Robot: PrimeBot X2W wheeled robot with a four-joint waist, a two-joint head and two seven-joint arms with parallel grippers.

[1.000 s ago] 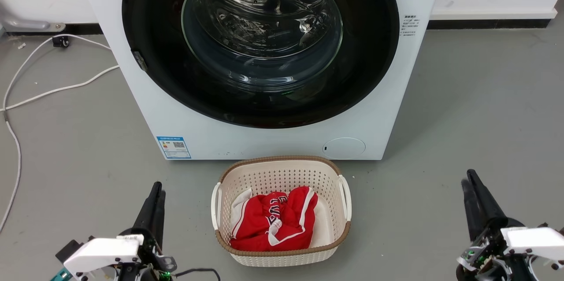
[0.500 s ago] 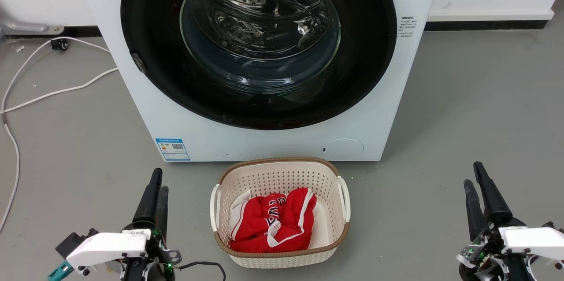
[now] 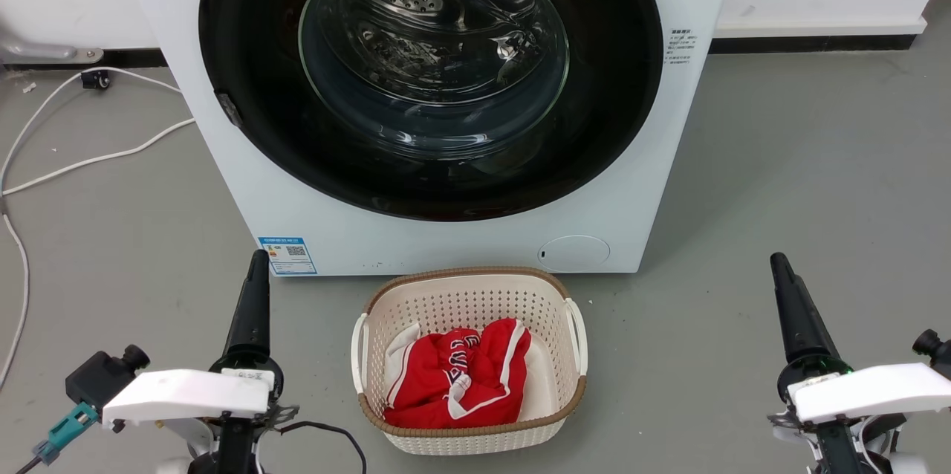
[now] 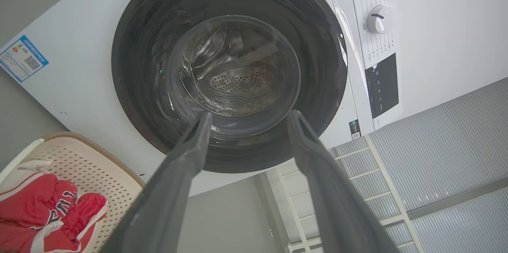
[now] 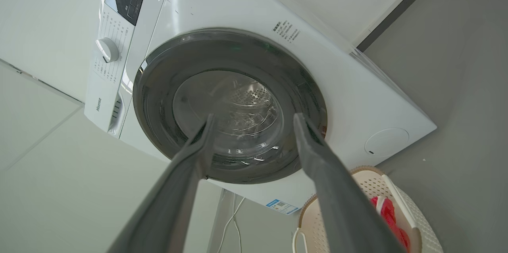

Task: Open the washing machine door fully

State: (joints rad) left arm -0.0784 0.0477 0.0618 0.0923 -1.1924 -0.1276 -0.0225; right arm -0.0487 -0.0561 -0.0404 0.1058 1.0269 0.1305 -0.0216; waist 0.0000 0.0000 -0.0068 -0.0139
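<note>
The washing machine door (image 3: 609, 88) is a big glossy black round with a bulging glass window, and it lies shut against the white machine front. A small grey tab (image 3: 229, 108) sits on its left rim. My left gripper (image 3: 258, 260) stands low at the left, short of the machine and left of the basket. My right gripper (image 3: 779, 260) stands low at the right over bare floor. In the wrist views the door (image 4: 234, 70) (image 5: 230, 102) lies well beyond each open, empty pair of fingers: left gripper (image 4: 251, 113), right gripper (image 5: 254, 115).
A cream perforated basket (image 3: 468, 282) holding a red and white garment (image 3: 461, 377) sits on the floor right in front of the machine, between my arms. White cables (image 3: 96, 158) trail over the grey floor at the left. The dial (image 4: 377, 19) and panel are above the door.
Both grippers have risen and turned and now show edge-on in the head view. The head camera has tilted slightly. The door has not moved.
</note>
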